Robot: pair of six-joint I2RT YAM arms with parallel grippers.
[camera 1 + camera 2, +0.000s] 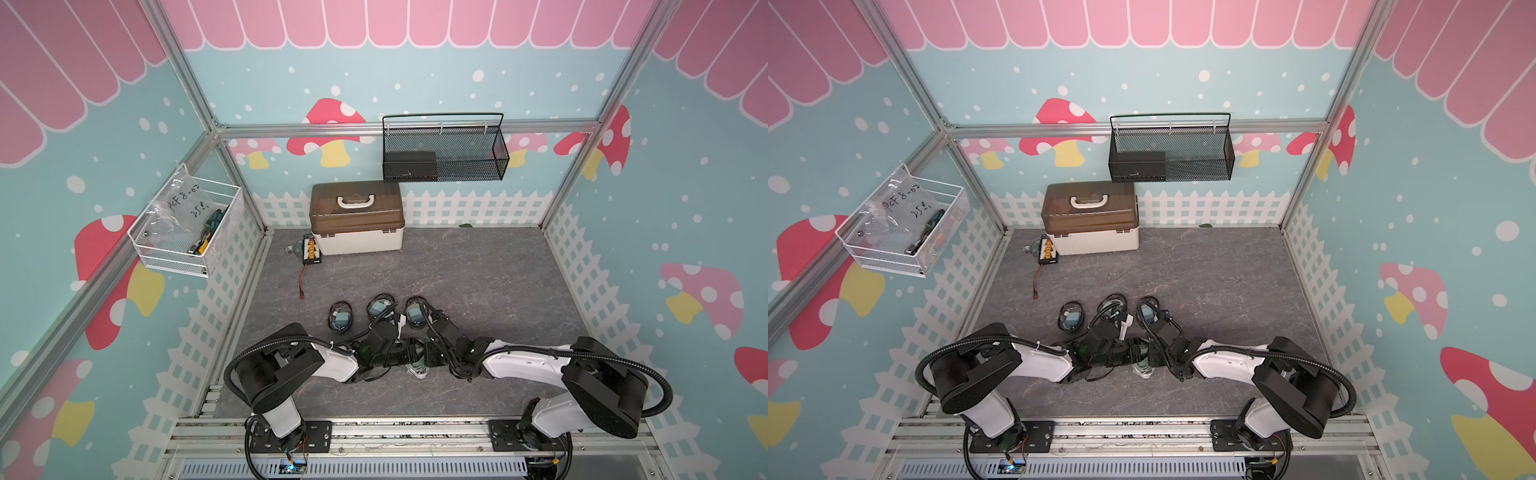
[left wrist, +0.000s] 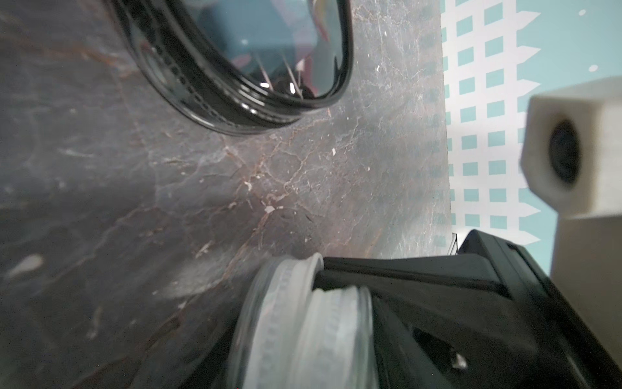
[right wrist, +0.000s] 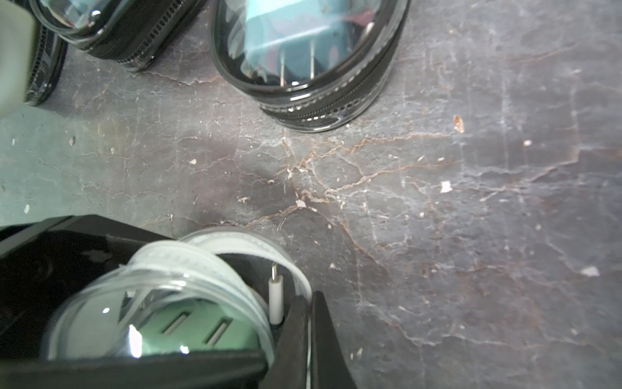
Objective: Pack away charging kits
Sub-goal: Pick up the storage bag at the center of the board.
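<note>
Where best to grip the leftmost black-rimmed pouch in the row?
Probably from above, jaws across the narrow width of the leftmost black-rimmed pouch, on its zipper band. It lies flat, long axis pointing away from the robot, with bare table on both sides.

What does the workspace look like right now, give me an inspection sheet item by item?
Surface: grey marbled tabletop, pale specks.
Job's things: three black-rimmed pouches in a row, teal adapters inside; white-rimmed pouch open, green adapter inside.
Clutter: brown-lidded white box, black board with yellow connectors, at the back.
End effectors: right end effector shut on the white-rimmed pouch's rim; left end effector beside it, state unclear.
Cables: red wire trails from the board; white cable plug at the open pouch's rim.
Surroundings: black mesh basket hung at the back, white wire basket at the left.
</note>
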